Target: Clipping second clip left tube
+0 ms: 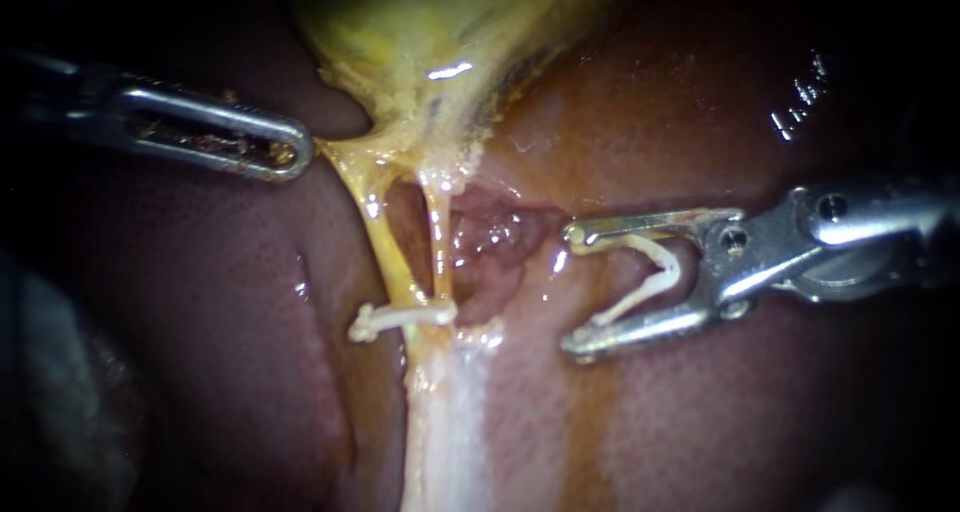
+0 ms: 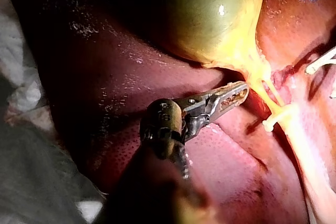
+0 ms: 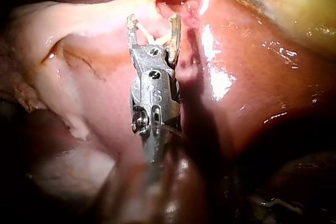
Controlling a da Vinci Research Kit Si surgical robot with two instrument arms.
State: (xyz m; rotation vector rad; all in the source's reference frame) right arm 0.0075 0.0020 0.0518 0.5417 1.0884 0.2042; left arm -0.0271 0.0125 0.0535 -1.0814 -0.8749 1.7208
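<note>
In the endoscope view the left instrument (image 1: pixel 290 152) has its jaws closed, seemingly on the yellow fringe at the neck of the gallbladder (image 1: pixel 420 32). I judge it draws that neck aside so that the two tubes stand taut and apart over the liver (image 1: pixel 200 322). The left tube (image 1: pixel 385 247) carries one placed clip (image 1: pixel 400 317) low down, and the right tube (image 1: pixel 437 242) runs just beside it. The right instrument (image 1: pixel 572 290) hangs well apart from both, its jaws spread wide yet holding a loaded clip (image 1: pixel 640 292) open between them, fit to pass round the left tube between the placed clip and the gallbladder. The left wrist view shows closed jaws at the gallbladder's neck, the placed clip (image 2: pixel 275 119) beyond their tips. The right wrist view shows the spread jaws short of the yellow strands ahead. Count: two instruments, two tubes, two clips, one gallbladder.
</note>
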